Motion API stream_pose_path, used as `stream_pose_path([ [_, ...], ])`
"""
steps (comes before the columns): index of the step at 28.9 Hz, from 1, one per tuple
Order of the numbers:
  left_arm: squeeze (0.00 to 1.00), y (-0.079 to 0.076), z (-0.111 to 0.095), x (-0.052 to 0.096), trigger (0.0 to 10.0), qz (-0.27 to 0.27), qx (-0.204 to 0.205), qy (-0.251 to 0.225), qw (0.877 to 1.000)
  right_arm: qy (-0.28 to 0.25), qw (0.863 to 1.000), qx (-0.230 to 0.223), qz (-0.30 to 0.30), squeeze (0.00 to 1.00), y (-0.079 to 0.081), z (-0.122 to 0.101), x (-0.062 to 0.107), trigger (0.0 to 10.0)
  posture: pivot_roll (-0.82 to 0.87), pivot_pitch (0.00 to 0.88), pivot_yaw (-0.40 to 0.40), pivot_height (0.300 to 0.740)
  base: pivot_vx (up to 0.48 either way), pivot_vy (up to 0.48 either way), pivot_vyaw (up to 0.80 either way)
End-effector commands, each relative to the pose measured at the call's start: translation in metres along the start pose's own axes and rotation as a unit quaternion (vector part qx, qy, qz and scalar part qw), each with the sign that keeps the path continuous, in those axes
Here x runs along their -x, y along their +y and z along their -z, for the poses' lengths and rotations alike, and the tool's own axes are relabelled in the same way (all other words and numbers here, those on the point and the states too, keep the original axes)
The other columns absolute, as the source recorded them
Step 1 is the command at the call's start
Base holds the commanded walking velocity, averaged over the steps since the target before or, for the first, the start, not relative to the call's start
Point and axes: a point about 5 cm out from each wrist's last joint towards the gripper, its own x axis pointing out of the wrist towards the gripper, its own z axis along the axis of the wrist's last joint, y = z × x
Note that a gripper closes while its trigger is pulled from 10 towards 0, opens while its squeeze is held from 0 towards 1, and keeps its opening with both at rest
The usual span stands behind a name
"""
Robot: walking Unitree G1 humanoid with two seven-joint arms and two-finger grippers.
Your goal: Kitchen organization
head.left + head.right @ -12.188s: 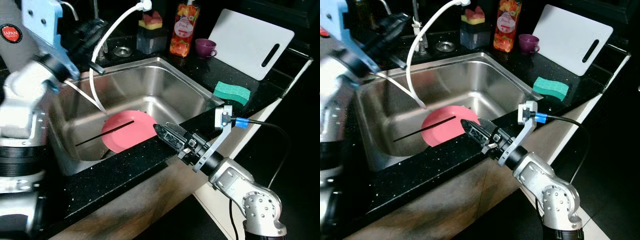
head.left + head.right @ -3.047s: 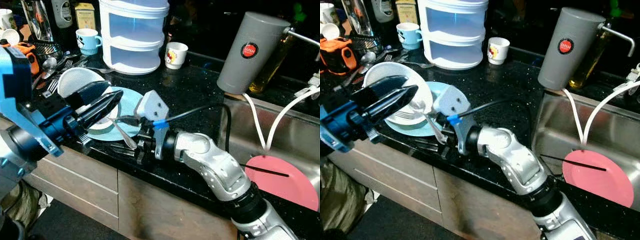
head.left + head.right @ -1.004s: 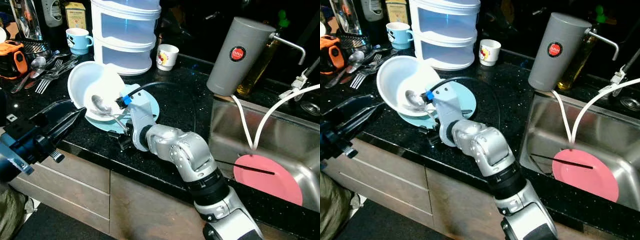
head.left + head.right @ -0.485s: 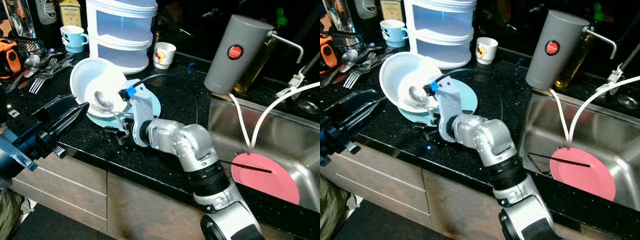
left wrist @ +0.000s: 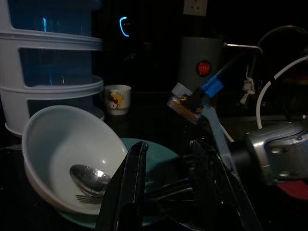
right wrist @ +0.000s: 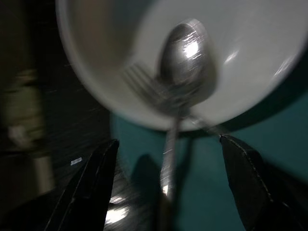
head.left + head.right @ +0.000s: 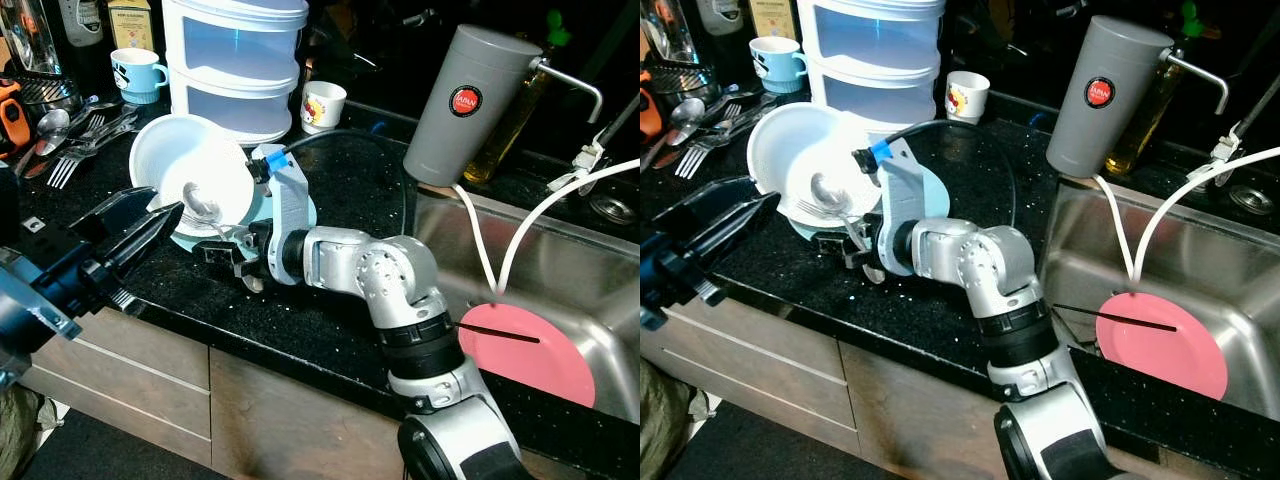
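- Left eye view: I can read no words here; the grey flask (image 7: pixel 463 105) beside the sink (image 7: pixel 600 300) carries a round red badge too small for me to read, and the small white cup (image 7: pixel 322 105) has a cartoon print. The white bowl (image 7: pixel 190 180) sits tipped on the teal plate (image 7: pixel 305 208), its mouth facing the counter edge, with a spoon (image 7: pixel 200 205) inside. My right gripper (image 7: pixel 222 253) is low at the plate's near edge, fingers spread. Against half a second ago, the bowl sits a little further left in my picture.
- Right eye view: my left gripper (image 7: pixel 725 222) hovers just short of the bowl, off the counter edge. A pink plate (image 7: pixel 1160 355) lies in the sink with a thin dark stick across it.
- Left wrist view: fingers (image 5: pixel 126 190) parted, aimed at the bowl; spoon bowl down inside it, fork tines alongside.
- Right wrist view: fingers (image 6: pixel 89 185) wide apart; the spoon's handle runs toward me between them, its long axis in line with the gripper, a fork (image 6: pixel 144 86) beside it.
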Motion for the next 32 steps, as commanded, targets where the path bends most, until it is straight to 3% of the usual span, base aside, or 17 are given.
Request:
stream_pose_path([
  [1, 0.0, -0.003, 0.002, -0.003, 10.0, 0.013, 0.004, 0.002, 1.0, 0.004, 1.0, 0.011, -0.002, 0.0, 0.009, 0.002, -0.007, 10.0, 0.18, 0.0, -0.145, 0.74, 0.0, 0.0, 0.0],
  [14, 0.0, -0.007, 0.002, -0.01, 10.0, 0.019, 0.006, -0.006, 1.0, 0.049, 0.997, 0.031, 0.043, 0.0, 0.002, 0.016, -0.012, 10.0, 0.18, 0.0, -0.157, 0.74, 0.0, 0.0, 0.0],
  [15, 0.0, -0.007, 0.002, -0.01, 10.0, 0.019, 0.006, -0.006, 1.0, 0.051, 0.997, 0.032, 0.044, 0.0, 0.002, 0.016, -0.012, 8.0, 0.18, 0.0, -0.157, 0.74, 0.0, 0.0, 0.0],
  [16, 0.0, -0.007, 0.002, -0.01, 10.0, 0.019, 0.006, -0.006, 1.0, 0.051, 0.997, 0.032, 0.044, 0.0, 0.002, 0.016, -0.012, 8.0, 0.18, 0.0, -0.157, 0.74, 0.0, 0.0, 0.0],
  [17, 0.0, -0.007, 0.002, -0.01, 10.0, 0.018, 0.006, -0.008, 1.0, 0.052, 0.997, 0.034, 0.045, 0.0, 0.002, 0.016, -0.012, 5.8, 0.18, 0.0, -0.157, 0.74, 0.0, 0.0, 0.0],
  [18, 0.0, -0.007, 0.001, -0.01, 10.0, 0.018, 0.006, -0.009, 1.0, 0.053, 0.997, 0.037, 0.046, 0.0, 0.002, 0.016, -0.013, 4.5, 0.18, 0.0, -0.159, 0.74, 0.0, 0.0, 0.0],
  [19, 0.0, -0.007, 0.001, -0.01, 10.0, 0.018, 0.006, -0.009, 1.0, 0.053, 0.997, 0.037, 0.046, 0.0, 0.002, 0.016, -0.013, 4.5, 0.18, 0.0, -0.159, 0.74, 0.0, 0.0, 0.0],
  [20, 0.0, -0.007, 0.001, -0.011, 10.0, 0.017, 0.005, -0.011, 1.0, 0.052, 0.997, 0.042, 0.048, 0.0, 0.002, 0.015, -0.013, 0.0, 0.18, 0.0, -0.161, 0.74, 0.0, 0.0, 0.0],
  [32, 0.0, -0.007, -0.001, -0.011, 10.0, 0.014, 0.003, -0.018, 1.0, 0.033, 0.997, 0.048, 0.045, 0.0, 0.003, 0.008, -0.015, 0.0, 0.18, 0.0, -0.164, 0.74, 0.0, 0.0, 0.0],
])
